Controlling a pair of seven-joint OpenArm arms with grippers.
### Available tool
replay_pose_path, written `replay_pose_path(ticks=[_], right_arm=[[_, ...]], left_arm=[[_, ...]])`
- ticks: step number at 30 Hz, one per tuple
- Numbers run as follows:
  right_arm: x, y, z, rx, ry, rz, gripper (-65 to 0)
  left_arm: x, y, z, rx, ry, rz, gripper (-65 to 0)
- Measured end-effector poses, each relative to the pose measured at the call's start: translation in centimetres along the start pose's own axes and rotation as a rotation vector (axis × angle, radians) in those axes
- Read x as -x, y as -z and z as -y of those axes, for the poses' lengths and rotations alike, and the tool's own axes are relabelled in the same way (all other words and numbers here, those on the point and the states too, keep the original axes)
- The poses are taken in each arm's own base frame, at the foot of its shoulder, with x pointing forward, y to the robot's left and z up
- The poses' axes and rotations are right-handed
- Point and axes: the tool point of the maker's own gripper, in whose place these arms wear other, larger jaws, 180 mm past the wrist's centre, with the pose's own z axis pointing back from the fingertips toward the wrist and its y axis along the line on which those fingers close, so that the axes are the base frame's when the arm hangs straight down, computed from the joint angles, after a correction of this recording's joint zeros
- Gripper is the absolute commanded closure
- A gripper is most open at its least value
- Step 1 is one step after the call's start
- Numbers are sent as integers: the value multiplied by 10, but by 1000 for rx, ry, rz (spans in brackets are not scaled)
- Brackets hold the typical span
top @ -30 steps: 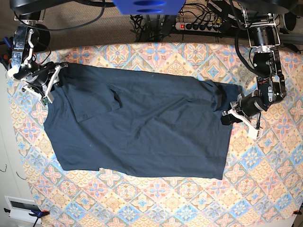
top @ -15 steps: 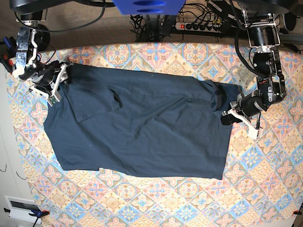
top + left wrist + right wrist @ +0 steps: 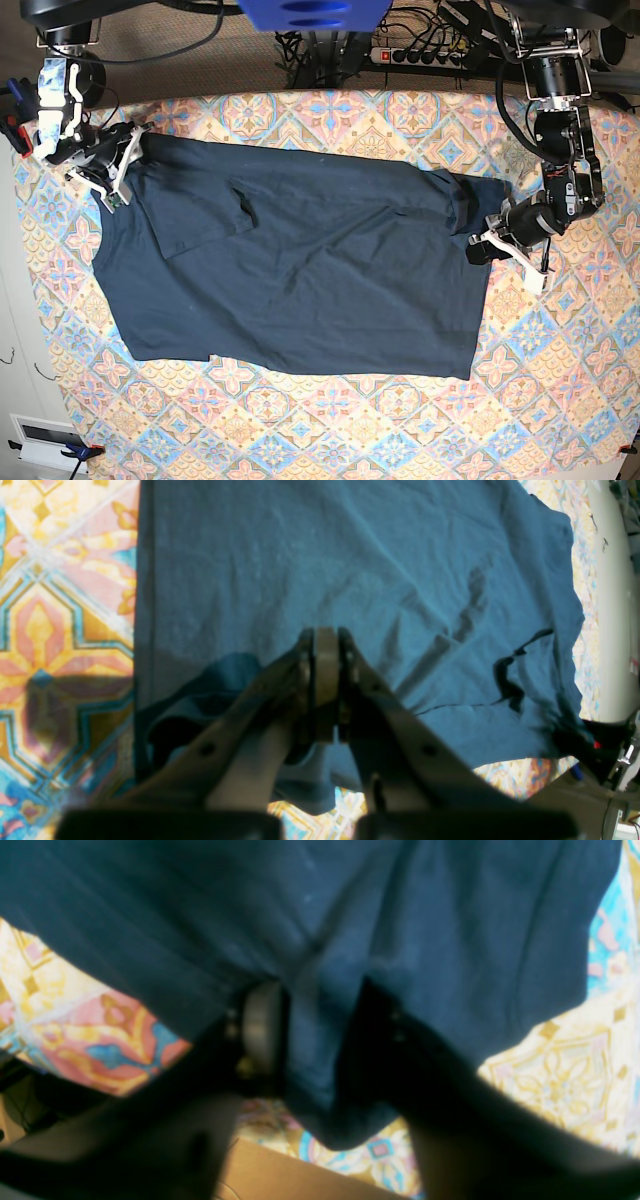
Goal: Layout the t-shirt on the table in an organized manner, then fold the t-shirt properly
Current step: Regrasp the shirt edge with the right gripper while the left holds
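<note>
The counter (image 3: 560, 400) is covered by a patterned cloth of blue, pink, orange and cream floral diamonds that reaches all its visible edges. Directly on it lies the dark navy-teal t-shirt (image 3: 320, 270), spread mostly flat across the middle with its long side running left to right in the base view, a sleeve folded over onto the body near the left end and the fabric bunched at its right edge, patterned cloth showing on every side

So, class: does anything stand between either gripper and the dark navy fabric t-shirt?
Nothing visible does. The left gripper is shut at the t-shirt edge; the right gripper has fabric between its jaws. Only the tile-patterned table shows around the shirt.
</note>
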Motion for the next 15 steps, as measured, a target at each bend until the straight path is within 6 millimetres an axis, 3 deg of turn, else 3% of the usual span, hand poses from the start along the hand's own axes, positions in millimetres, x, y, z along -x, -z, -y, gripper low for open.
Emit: replay_pose_path(ticks=[4, 11, 15], right_arm=[[-4, -1, -1, -2, -2, 15, 0], [-32, -12, -3, 15, -47, 111, -7], [-32, -13, -4, 14, -47, 112, -3]], left_arm=[[0, 0, 0, -1, 0, 0, 0], [1, 0, -1, -2, -1, -2, 0], [1, 0, 0, -1, -1, -2, 0]])
